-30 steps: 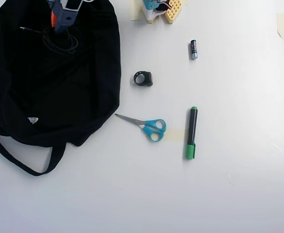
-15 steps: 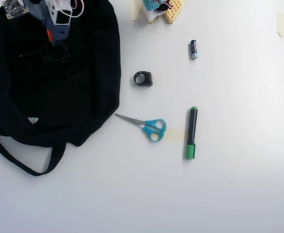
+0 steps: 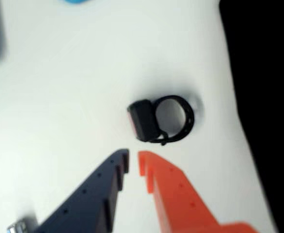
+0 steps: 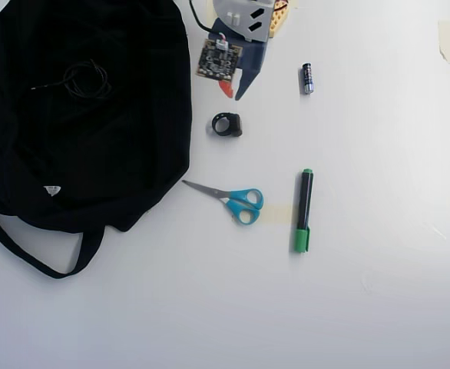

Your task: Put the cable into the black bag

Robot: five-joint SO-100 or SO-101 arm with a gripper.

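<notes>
No writing is legible; the black bag's [image 4: 87,115] tiny white tag [image 4: 51,190] is unreadable.

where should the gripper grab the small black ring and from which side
Grip the black ring across its blocky lump, coming straight down from above. It lies flat on the table, so the thin band offers little height; the lump is taller and squarer. The gripper hangs just beside it.

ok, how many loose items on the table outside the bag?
4: ring beside the black bag, scissors below it, green marker right of those, battery top right. None visibly hidden.
</notes>
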